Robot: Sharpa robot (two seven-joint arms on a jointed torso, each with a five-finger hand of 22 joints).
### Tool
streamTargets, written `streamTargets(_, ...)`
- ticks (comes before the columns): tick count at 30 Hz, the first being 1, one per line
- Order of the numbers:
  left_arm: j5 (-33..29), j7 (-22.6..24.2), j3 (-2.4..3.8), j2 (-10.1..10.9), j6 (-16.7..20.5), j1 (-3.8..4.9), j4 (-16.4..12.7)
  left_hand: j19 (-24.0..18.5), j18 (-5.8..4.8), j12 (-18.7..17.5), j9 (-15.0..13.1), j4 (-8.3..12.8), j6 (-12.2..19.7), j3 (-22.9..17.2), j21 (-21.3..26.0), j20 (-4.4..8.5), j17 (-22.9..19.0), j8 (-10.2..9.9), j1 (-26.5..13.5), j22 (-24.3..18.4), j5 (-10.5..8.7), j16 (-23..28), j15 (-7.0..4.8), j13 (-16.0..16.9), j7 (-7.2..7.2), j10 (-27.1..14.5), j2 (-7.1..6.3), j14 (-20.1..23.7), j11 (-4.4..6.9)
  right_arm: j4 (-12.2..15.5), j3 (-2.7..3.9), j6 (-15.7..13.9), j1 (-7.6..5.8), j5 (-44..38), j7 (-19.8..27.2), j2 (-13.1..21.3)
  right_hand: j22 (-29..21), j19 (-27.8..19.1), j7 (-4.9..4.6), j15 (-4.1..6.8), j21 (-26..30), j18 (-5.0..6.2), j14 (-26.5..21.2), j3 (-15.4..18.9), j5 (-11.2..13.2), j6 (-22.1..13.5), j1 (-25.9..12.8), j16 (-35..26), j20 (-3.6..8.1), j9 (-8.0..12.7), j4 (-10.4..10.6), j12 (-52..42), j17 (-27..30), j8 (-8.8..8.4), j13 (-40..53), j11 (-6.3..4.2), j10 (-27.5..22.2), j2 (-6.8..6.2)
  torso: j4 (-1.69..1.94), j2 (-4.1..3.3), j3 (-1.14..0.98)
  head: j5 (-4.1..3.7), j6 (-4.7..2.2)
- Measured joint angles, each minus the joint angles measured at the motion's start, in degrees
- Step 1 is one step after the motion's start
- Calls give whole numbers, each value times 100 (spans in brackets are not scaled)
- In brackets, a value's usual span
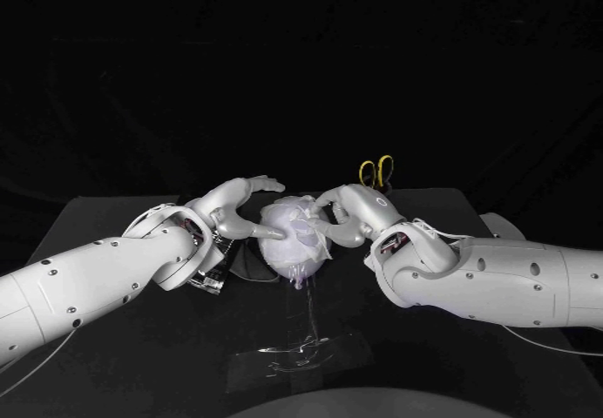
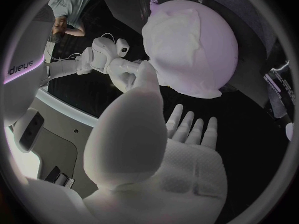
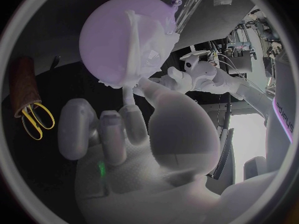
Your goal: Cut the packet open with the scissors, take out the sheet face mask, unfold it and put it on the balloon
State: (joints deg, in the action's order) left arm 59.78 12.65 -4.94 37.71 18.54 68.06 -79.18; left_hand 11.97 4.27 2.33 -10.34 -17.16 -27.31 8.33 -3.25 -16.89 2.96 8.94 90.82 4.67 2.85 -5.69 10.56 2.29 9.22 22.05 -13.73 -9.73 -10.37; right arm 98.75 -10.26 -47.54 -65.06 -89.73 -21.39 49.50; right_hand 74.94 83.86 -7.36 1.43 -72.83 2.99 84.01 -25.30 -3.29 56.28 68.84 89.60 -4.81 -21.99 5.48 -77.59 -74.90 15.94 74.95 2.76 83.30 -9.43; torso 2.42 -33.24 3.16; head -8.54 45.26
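Note:
A pale lilac balloon (image 1: 299,251) stands at the table's middle with the white sheet mask (image 1: 292,216) draped over its top and sides. My left hand (image 1: 236,212) is at the balloon's left, fingers spread, its thumb (image 2: 146,77) touching the mask's edge (image 2: 181,40). My right hand (image 1: 348,207) reaches over the balloon's top right. In the right wrist view a thin flap of the mask (image 3: 127,87) runs down between my right hand's (image 3: 124,134) thumb and a fingertip. Clear tape lies flat on the near table.
The yellow-handled scissors (image 1: 377,169) stand in a brown holder (image 3: 22,79) behind my right hand, their handles (image 3: 34,117) clear of the fingers. Both forearms flank the balloon closely. A thin stem (image 1: 306,305) runs from the balloon's knot toward the tape.

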Motion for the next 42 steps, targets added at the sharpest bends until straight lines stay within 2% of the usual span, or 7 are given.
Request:
streamTargets(9,84,-95,0,-11,-149,-4,-10,0,0,0,-26,-7,-86,-135,0,0,37,14,63,0,0,-25,48,8,-5,80,68,-138,-52,-61,4,76,-2,-71,-171,-95,1,-9,0,0,0,0,0,23,0,0,-25,20,7,0,56,0,-1,0,-3,0,0,-21,2,-1,-1,27,-5)
streamTargets(14,102,-133,0,-10,-220,-5,-5,37,0,0,-61,2,-191,-258,0,37,60,68,84,3,0,-59,50,14,-1,187,212,-241,-81,-85,7,91,-2,-103,-231,-129,1,-9,26,0,0,0,0,16,-1,25,-54,20,7,0,78,0,-2,0,-5,0,0,9,0,-1,-3,36,0)
streamTargets(20,111,-177,-1,-20,-313,-5,4,116,1,0,-92,8,-299,-340,0,50,76,103,84,20,0,-67,70,20,10,300,305,-320,-112,-129,12,124,-6,-150,-311,-168,-1,-10,52,-1,-2,0,0,-8,-1,51,-46,17,7,-1,102,-1,-5,26,-3,-2,1,17,-2,-1,-5,38,10)
streamTargets(21,111,-185,-1,-24,-333,-5,5,116,1,0,-93,-1,-299,-348,0,50,77,103,78,25,0,-67,70,25,10,301,311,-320,-113,-138,13,134,-6,-162,-329,-174,-1,-10,61,-1,-11,-1,-1,-11,-1,61,3,17,7,0,100,-20,-5,37,-3,-13,12,66,-2,-1,-5,38,11)
streamTargets(26,112,-216,-1,-32,-403,-6,11,177,12,29,-126,17,-391,-410,0,51,94,147,91,30,0,-96,71,33,21,419,384,-402,-129,-155,16,171,-9,-202,-390,-191,-3,-6,170,25,-116,0,-19,-224,-1,208,320,15,11,-31,-50,-87,-5,155,-1,-95,56,249,-3,-2,-6,38,23)
streamTargets(30,112,-238,0,-33,-453,-6,15,177,100,29,-130,2,-411,-425,0,51,94,147,68,30,0,-96,71,33,41,460,408,-402,-129,-162,19,205,-10,-233,-416,-204,-3,15,251,95,-172,0,-9,-389,0,340,555,14,72,-88,-214,-125,-5,275,0,-174,75,323,-3,-1,-8,38,30)
streamTargets(42,102,-290,2,-40,-553,-4,36,197,100,29,-130,17,-411,-441,0,71,93,147,94,33,0,-96,71,32,41,460,431,-402,-129,-145,23,255,-13,-294,-399,-197,1,4,349,166,-272,1,-17,-507,21,453,628,20,143,-182,-334,-345,0,505,0,-266,83,325,-3,-1,-5,36,24)
